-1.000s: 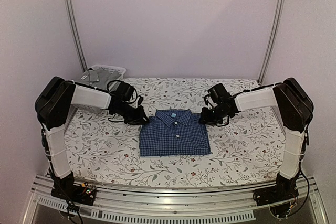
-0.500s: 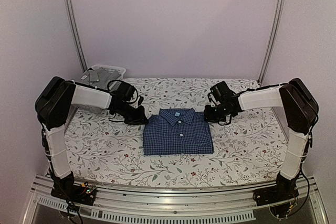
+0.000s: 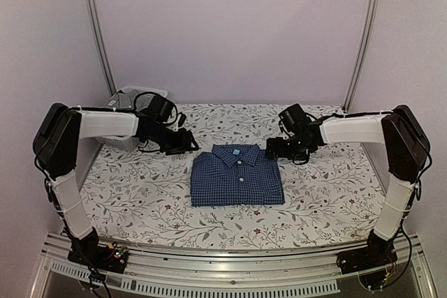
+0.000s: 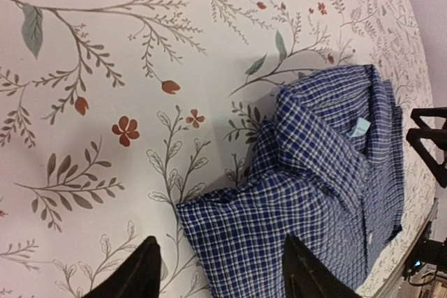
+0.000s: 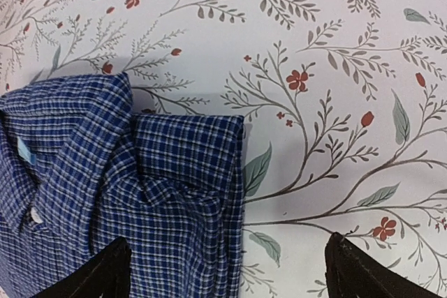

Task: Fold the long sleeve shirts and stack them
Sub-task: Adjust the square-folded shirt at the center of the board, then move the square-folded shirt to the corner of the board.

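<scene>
Both open and empty: left gripper (image 3: 191, 143) sits just off the folded blue shirt's (image 3: 237, 176) far-left shoulder, right gripper (image 3: 269, 151) off its far-right one. Shirt's centred between them, collar far. Left arm's nearer the basket (image 3: 129, 91), I reckon.

Soft, even light came from above, without glare. The shirt (image 5: 140, 193) threw a faint shadow rightward onto the bench (image 5: 335, 68) in the right wrist view. Wrist frames bowed at their edges; the right pincer (image 5: 227, 270) looked dark, soft-edged.
</scene>
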